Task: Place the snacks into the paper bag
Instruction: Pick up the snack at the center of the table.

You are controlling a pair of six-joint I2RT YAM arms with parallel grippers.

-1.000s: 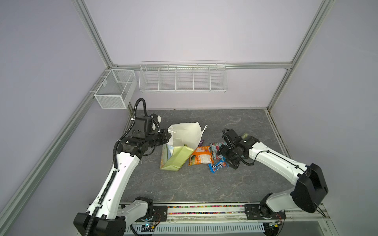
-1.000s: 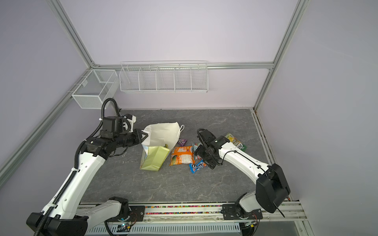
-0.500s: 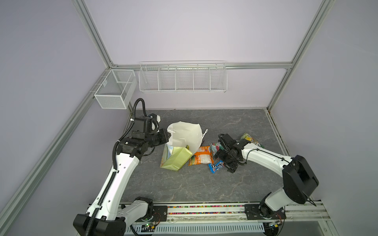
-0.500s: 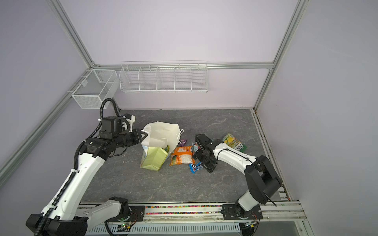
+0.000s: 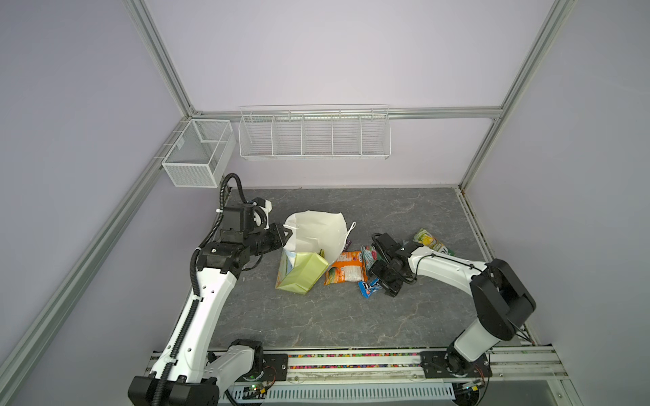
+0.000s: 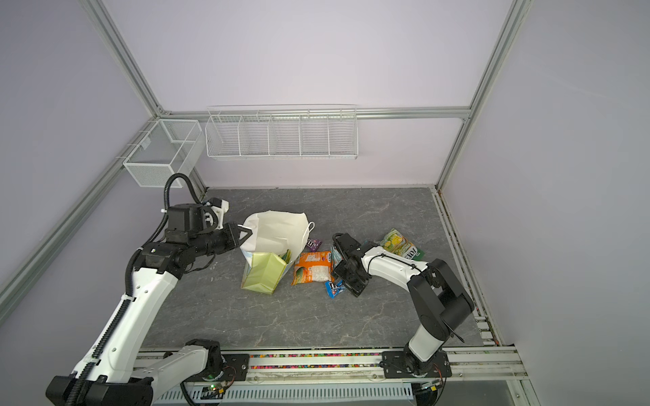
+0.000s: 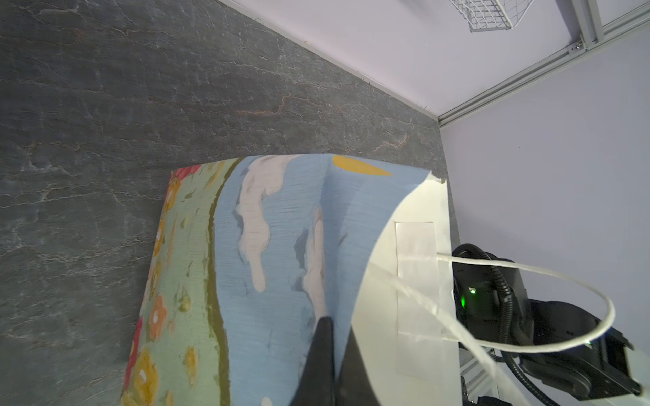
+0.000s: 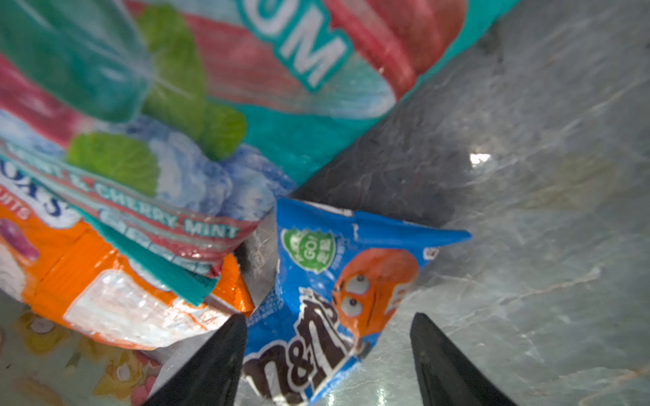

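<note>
Blue M&M's pack (image 5: 368, 288) | flat | long axis diagonal | between right jaws

Lifts the left arm (image 5: 211, 291) steeply from its base, elbow bent, forearm running level toward the middle. Pinches the left tool (image 5: 288, 231) shut on the rim of the paper bag (image 5: 316, 228), fingers pressed together in the left wrist view. Stretches the right arm (image 5: 443, 269) low over the tabletop (image 5: 316, 316), wrist tipped downward. Spreads the right tool (image 8: 327, 316) with fingers apart, one on each side of the blue M&M's pack (image 8: 316, 267), not clamped on it
</note>
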